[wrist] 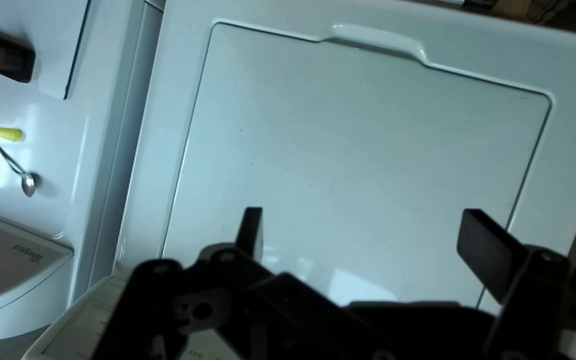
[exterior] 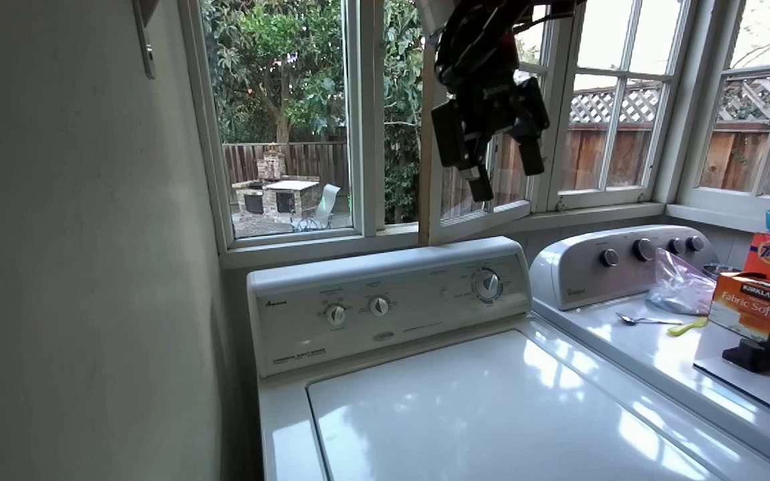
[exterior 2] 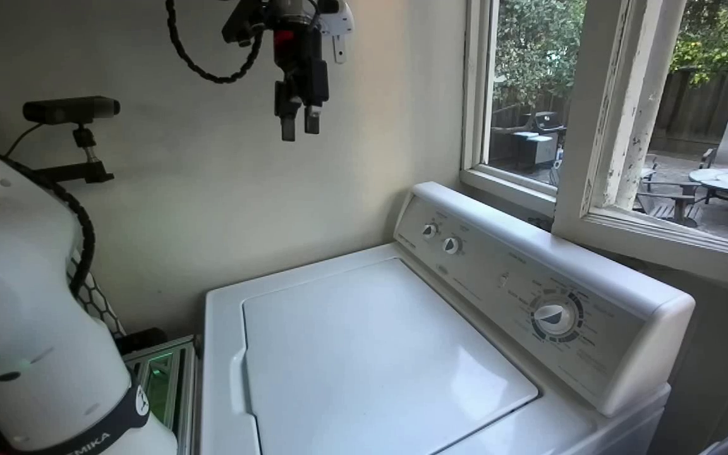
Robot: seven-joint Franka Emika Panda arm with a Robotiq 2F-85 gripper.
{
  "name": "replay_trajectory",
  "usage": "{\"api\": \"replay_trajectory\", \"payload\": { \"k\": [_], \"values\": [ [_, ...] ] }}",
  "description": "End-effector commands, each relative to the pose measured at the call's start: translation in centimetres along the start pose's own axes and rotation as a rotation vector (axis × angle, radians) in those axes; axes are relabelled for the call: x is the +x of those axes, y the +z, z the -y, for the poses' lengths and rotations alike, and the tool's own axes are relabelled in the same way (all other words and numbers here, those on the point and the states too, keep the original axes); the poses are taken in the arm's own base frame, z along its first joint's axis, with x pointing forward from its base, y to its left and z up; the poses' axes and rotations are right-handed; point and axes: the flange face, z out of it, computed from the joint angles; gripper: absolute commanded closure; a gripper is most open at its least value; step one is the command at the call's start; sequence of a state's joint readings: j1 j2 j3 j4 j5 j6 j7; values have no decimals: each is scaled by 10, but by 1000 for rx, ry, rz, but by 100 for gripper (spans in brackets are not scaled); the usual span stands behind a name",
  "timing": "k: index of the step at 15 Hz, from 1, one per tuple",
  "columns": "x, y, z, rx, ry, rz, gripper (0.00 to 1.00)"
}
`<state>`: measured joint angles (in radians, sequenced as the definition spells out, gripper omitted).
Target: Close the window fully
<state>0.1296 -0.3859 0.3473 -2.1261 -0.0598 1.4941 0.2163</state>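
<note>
The window (exterior: pixel 478 224) is a white hinged sash standing ajar. It is swung inward over the washer's back panel, and brown fence shows through its glass in an exterior view. In an exterior view, its near stile (exterior 2: pixel 582 139) is at the right, with garden furniture showing through the pane. My gripper (exterior: pixel 506 172) (exterior 2: pixel 300 126) is in the air above the washer lid, fingers down, apart from the window. In the wrist view the gripper (wrist: pixel 363 222) is open, with nothing between its fingers. The window does not show in the wrist view.
The washer (exterior: pixel 478 407) stands below, its control panel (exterior 2: pixel 515 278) close under the sash. A second machine (exterior: pixel 625 260) at the right carries a softener box (exterior: pixel 759 304), a plastic bag (exterior: pixel 679 287) and a spoon (wrist: pixel 28 182). A wall (exterior 2: pixel 370 158) stands behind the gripper.
</note>
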Motion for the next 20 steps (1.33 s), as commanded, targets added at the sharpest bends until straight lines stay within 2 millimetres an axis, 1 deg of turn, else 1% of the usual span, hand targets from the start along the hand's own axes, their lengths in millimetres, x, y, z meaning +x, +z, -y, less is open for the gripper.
{"api": "replay_trajectory", "payload": {
  "k": [1, 5, 7, 10, 11, 12, 13, 14, 17, 20],
  "values": [
    [15, -11, -26, 48, 97, -129, 0],
    [40, -33, -80, 77, 192, -352, 0],
    [46, -47, -104, 63, 213, -474, 0],
    [52, -69, -139, 17, 244, -604, 0],
    [53, -80, -152, 25, 260, -654, 25],
    [55, -90, -163, 36, 273, -712, 27],
    [56, -100, -174, 50, 295, -761, 34],
    [58, -112, -187, 62, 332, -834, 44],
    [62, -136, -218, 47, 334, -1014, 67],
    [72, -152, -237, 6, 279, -1148, 91]
  ]
}}
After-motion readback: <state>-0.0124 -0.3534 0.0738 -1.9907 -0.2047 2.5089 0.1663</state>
